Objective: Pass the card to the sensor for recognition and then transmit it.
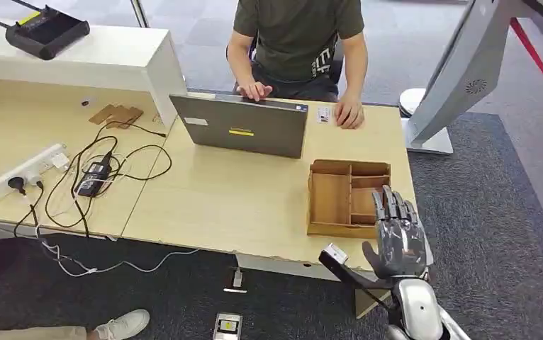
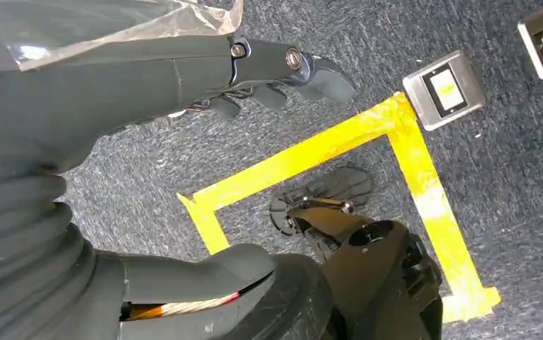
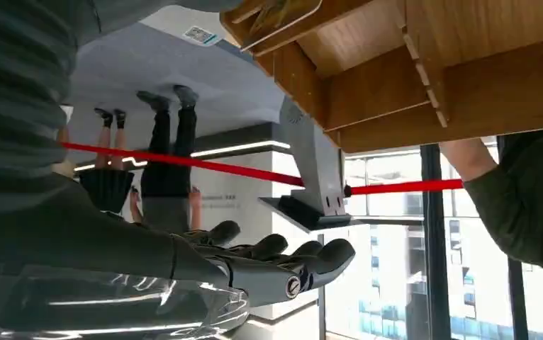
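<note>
Grey carpet ran under and around a pale wooden worktop (image 1: 254, 198), and a person (image 1: 297, 42) sat at its twelve o'clock side behind an open laptop (image 1: 244, 131). At about four o'clock on the worktop stood a wooden organiser tray (image 1: 346, 195) with several compartments, and just past its near edge the right hand (image 1: 398, 237) was raised, fingers straight, slightly apart and holding nothing. The left hand (image 2: 254, 78) hung over the carpet and a square of yellow floor tape (image 2: 368, 170), fingers loosely extended, also holding nothing. A power strip (image 1: 24, 170) and tangled cables (image 1: 98, 177) lay at nine o'clock. Smallest was the card (image 1: 323, 115), flat on the worktop at about one o'clock, just beside the person's hand (image 1: 350, 113) and well apart from the robot. It looked thin, light and stiff, likely slick against the wood, so a pinch on an edge would probably serve better than pressing on its face. Which object was the sensor could not be told.
</note>
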### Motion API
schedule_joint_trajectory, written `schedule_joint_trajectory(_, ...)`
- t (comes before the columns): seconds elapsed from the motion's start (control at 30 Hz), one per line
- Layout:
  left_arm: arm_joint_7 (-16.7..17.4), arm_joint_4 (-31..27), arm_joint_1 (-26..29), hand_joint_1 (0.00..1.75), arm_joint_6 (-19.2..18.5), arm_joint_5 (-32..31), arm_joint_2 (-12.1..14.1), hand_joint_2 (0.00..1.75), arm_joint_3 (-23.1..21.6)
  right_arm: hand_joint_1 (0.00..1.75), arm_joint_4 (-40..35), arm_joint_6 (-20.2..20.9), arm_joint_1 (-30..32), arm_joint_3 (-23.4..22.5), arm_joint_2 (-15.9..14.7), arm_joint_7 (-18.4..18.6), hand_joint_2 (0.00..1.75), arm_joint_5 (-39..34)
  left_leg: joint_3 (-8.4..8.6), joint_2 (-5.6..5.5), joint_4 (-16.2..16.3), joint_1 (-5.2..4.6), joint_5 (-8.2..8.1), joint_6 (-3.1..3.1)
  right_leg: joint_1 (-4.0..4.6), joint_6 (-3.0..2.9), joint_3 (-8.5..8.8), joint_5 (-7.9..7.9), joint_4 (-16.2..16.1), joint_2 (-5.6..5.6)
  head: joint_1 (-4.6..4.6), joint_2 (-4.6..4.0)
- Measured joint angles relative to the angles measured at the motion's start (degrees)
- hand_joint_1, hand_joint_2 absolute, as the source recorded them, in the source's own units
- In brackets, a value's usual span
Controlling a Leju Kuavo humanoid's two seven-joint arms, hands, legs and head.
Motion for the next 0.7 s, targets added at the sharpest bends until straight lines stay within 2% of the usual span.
schedule_joint_trajectory(0.27, 0.7, 0.0, -0.4, 0.0, 0.0, 0.1, 0.0, 1.75, 0.0, 0.0, 2.1, 2.9, -4.5, 2.2, -1.6, 0.0, 1.75, -2.6, 0.0, 0.0, 0.0, 0.0, 0.0, 0.0, 0.0, 0.0, 0.0, 0.0, 0.0, 0.0, 0.02, 0.0)
schedule_joint_trajectory(0.7, 1.3, 0.0, -0.8, 0.0, 0.0, 0.0, 0.0, 1.75, -0.1, 0.0, 5.6, 3.4, -7.6, 6.4, -2.5, 0.3, 1.75, -11.0, -0.01, -0.01, 0.0, 0.0, 0.0, 0.0, 0.0, 0.0, 0.0, 0.0, 0.0, 0.0, 0.0, 0.0)
